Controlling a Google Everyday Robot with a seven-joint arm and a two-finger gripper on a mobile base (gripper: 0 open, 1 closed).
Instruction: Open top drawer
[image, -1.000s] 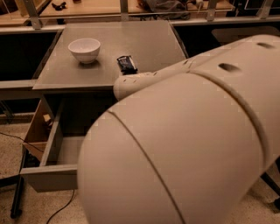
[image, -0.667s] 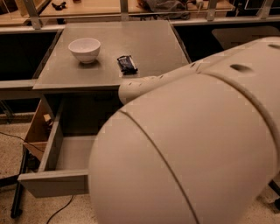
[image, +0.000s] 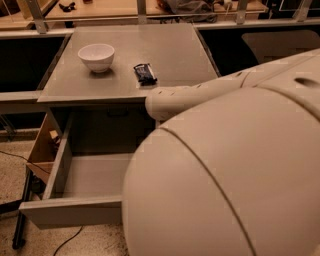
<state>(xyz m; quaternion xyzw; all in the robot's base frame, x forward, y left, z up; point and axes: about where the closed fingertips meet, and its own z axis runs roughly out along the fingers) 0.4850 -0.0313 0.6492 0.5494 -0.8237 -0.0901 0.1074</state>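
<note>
Drawer (image: 70, 212) uppermost, pulled out | right part behind arm (image: 225, 175) | tool hidden by arm, state cannot tell

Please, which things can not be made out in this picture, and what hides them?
Camera view:
- Gripper: not in view; probably behind the robot arm, which fills the lower right.
- Top drawer: pulled open, its right part is covered by the arm.
- Dark packet on the cabinet top: print too small to read.
</note>
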